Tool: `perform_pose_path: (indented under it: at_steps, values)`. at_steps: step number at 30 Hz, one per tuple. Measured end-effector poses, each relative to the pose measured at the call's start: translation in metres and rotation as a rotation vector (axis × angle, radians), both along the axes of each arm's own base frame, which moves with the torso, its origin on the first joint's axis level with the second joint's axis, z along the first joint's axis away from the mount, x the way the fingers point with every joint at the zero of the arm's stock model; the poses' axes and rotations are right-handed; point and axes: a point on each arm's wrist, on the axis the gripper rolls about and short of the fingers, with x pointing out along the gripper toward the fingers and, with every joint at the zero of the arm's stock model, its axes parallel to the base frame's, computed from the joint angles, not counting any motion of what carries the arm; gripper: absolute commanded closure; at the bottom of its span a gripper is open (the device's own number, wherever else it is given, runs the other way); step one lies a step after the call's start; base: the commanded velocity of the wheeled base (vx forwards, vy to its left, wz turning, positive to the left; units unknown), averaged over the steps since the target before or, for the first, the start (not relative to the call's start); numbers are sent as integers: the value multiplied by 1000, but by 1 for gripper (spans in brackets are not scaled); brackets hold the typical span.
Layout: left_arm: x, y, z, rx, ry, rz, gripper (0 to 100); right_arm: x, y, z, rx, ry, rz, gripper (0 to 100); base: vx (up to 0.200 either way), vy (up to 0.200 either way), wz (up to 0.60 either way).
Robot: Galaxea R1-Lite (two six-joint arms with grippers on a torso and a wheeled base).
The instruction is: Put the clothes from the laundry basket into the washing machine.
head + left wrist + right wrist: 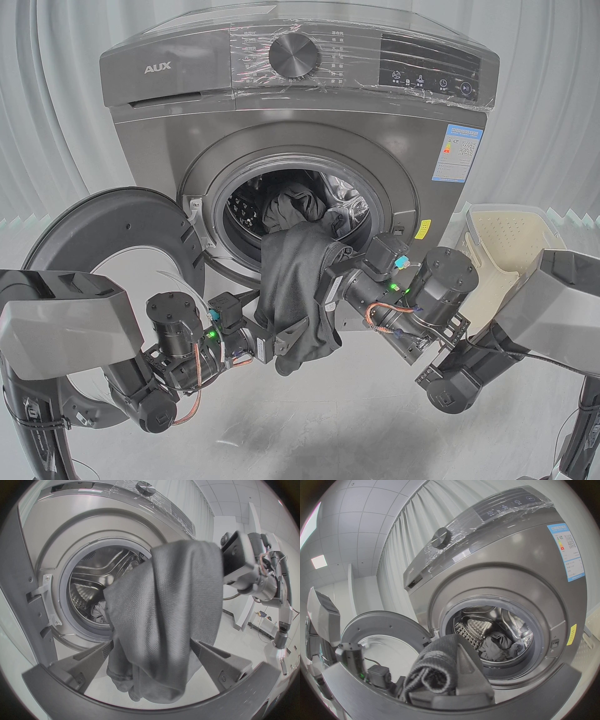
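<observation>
A dark grey garment point(294, 281) hangs in the air in front of the washing machine point(300, 131) drum, clear of the door rim. My right gripper point(332, 275) is shut on its upper right edge just below the opening; in the right wrist view the bunched cloth point(434, 667) sits pinched against one finger point(470, 667). My left gripper point(292, 334) is lower down and open, with the garment's hanging end point(162, 620) between its wide-spread fingers point(218, 662). More dark clothes point(290, 206) lie inside the drum point(493, 636). The cream laundry basket point(506, 250) stands to the right of the machine.
The round machine door point(119, 231) stands swung open on the left, close behind my left arm. Pale curtains hang behind the machine. Bare grey floor lies in front of it. No clothes show in the visible part of the basket.
</observation>
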Motion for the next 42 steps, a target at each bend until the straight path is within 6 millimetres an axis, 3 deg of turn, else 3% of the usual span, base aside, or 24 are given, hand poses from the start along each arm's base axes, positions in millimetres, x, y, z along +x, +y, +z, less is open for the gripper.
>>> perform_pose_path:
  at_steps: [21,22,31,36,42]
  values:
    - [63,-13,-18,-56,-86,56,0,-37,16,0,4,35,96,100,0,0,0]
    - [65,-13,-18,-58,-89,61,100,-37,16,0,6,37,96,100,0,0,0]
    - [73,-9,-19,-88,-85,122,100,-26,-2,-3,-10,69,10,100,0,0,0]
    - [72,-7,-11,-105,-92,134,100,-19,-23,-15,-56,115,-51,100,0,0,0]
    - [69,-5,0,-117,-109,134,100,-28,-40,-37,-133,192,-73,100,0,0,0]
